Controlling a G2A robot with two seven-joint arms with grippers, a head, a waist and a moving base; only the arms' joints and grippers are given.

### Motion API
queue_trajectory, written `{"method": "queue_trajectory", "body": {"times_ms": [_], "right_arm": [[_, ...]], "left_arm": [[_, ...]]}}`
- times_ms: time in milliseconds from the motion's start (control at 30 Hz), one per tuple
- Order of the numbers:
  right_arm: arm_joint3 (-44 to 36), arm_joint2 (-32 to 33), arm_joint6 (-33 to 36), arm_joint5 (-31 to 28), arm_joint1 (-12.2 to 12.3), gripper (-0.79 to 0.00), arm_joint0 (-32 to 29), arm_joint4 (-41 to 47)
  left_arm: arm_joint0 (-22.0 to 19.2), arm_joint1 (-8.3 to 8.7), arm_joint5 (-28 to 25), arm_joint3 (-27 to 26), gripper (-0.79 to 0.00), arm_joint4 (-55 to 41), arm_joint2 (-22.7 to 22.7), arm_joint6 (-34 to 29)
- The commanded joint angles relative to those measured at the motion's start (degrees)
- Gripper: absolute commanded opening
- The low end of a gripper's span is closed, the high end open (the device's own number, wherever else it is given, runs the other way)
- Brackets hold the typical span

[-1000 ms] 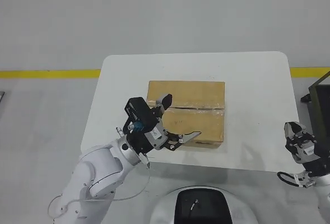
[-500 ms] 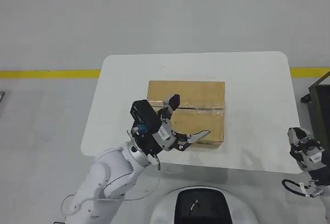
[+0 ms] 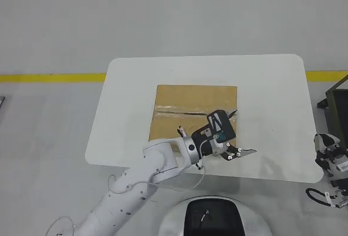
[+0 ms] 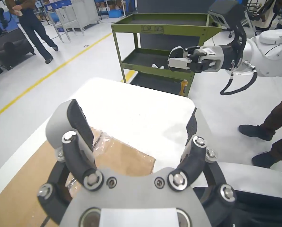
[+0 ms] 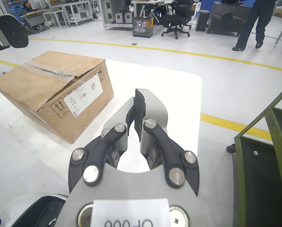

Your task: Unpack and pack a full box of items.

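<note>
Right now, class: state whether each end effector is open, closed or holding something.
Left end effector: open, holding nothing.
Right end effector: closed, holding nothing.

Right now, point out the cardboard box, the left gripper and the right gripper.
cardboard box (image 3: 191, 97): top view, on its far top flap.
left gripper (image 4: 133, 111): left wrist view, midway between its open fingertips.
right gripper (image 5: 138, 96): right wrist view, where its shut fingertips meet.
</note>
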Motion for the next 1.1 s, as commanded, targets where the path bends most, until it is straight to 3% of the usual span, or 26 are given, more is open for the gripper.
{"method": "queue_trajectory", "body": {"times_ms": [0, 533, 667, 933, 1067], "right_arm": [[-0.3, 0.2, 0.1, 0.0, 0.0, -0.785, -0.2, 0.1], [-1.5, -2.4, 0.5, 1.4, -0.7, -0.785, -1.0, -0.1], [-1.4, -3.2, 0.6, 1.1, -0.8, -0.785, -0.4, -0.7], [-0.7, -3.8, 0.5, 1.1, -0.9, -0.785, 0.2, -0.9], [-0.4, -3.7, 0.3, 1.1, -1.0, -0.785, 0.2, -0.9]], "left_arm": [[-2.0, -0.88, 1.2, 2.1, 0.0, -0.2, 0.9, -0.4], [-1.7, -1.09, 2.0, 2.1, 0.0, 0.2, 0.9, 0.3], [-3.1, -1.79, 1.5, 3.7, 0.0, 2.5, 1.7, -1.2], [-8.2, -4.02, 3.1, 7.9, 0.0, 7.5, 4.6, -11.4], [-10.1, -4.77, 1.2, 8.7, 0.0, 10.0, 5.8, -16.0]]}}
